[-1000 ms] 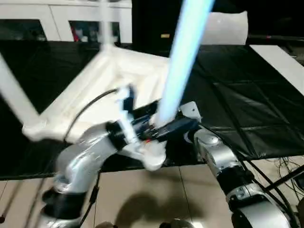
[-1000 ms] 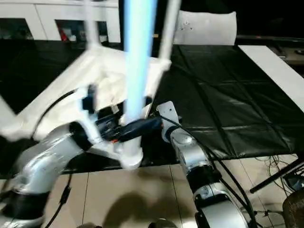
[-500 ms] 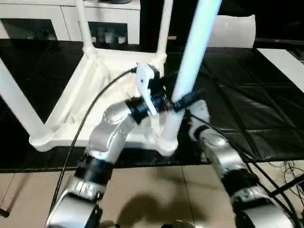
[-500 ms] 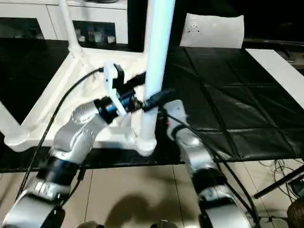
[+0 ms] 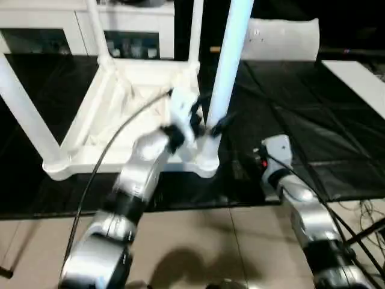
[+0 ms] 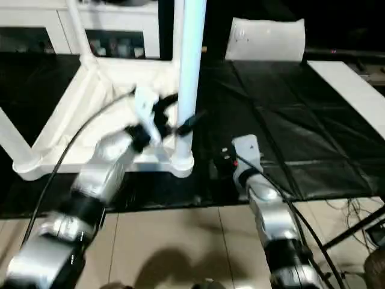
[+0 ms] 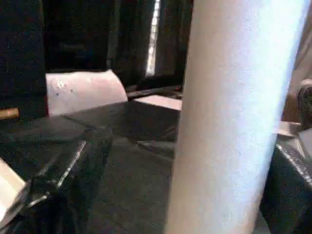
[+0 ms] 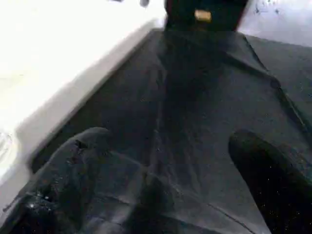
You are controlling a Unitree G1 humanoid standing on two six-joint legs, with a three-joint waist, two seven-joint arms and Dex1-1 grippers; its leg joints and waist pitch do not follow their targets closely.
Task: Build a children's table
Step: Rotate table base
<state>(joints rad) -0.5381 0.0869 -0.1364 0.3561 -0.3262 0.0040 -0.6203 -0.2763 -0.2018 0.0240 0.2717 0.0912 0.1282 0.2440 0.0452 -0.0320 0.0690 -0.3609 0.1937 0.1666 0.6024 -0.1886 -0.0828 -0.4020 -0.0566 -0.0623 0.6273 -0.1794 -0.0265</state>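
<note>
The children's table [image 5: 120,108] lies upside down on the black cloth, its white legs pointing up. The near right leg [image 5: 231,54] stands in its corner socket [image 5: 207,165]. My left gripper [image 5: 206,123] is open, with this leg between its black fingers [image 7: 68,180]; a gap shows on one side. My right gripper [image 8: 168,139] is open and empty, low over the cloth to the right of that corner. The table's white edge [image 8: 58,92] lies beside it.
A white cabinet with glass doors [image 5: 60,24] stands behind the table. A white cushion-like block [image 5: 283,39] sits at the back and a flat white panel [image 5: 355,78] at the right. The black cloth [image 5: 313,120] ends at a tiled floor [image 5: 198,241], with cables at the right.
My right arm has drawn back to the right, away from the near right leg. The leg now stands more upright. My left gripper stays around it. The camera has shifted.
</note>
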